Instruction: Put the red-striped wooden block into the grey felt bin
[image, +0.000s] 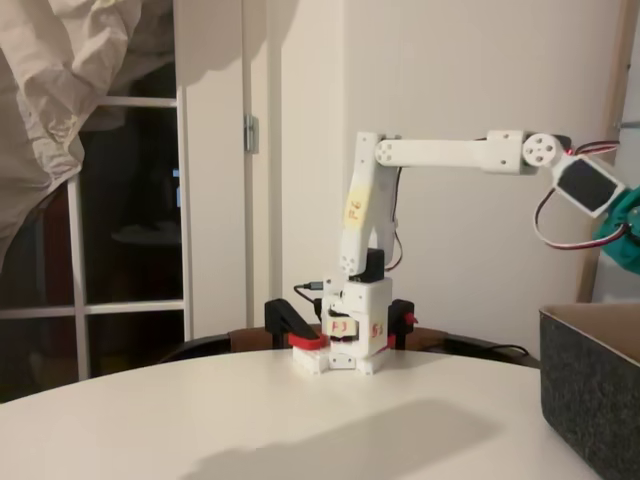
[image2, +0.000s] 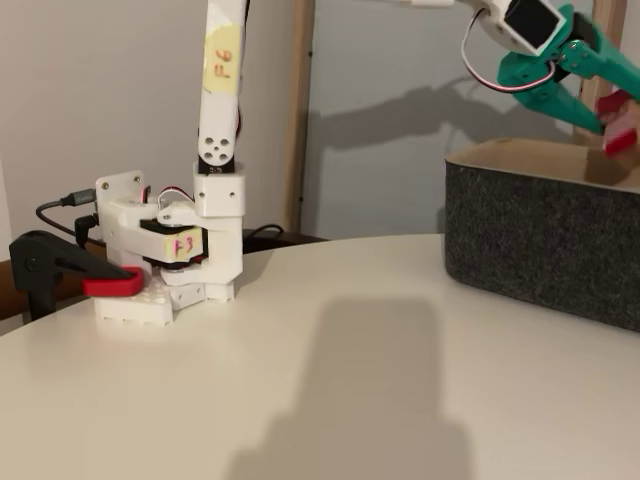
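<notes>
In a fixed view my teal gripper (image2: 612, 112) hangs at the top right, above the far side of the grey felt bin (image2: 540, 240). The red-striped wooden block (image2: 619, 122) stands nearly upright between the fingertips (image2: 585, 115), red with a pale end, slightly blurred, just above the bin's rim. The jaws are opening around its upper part. In the other fixed view the arm reaches out to the right, and part of the teal gripper (image: 625, 235) shows at the picture's edge above the bin (image: 590, 390).
The arm's white base (image2: 170, 270) is clamped to the round white table (image2: 330, 400) with a black and red clamp (image2: 70, 275). A wall and a door frame stand behind. The bin fills the right side of the table.
</notes>
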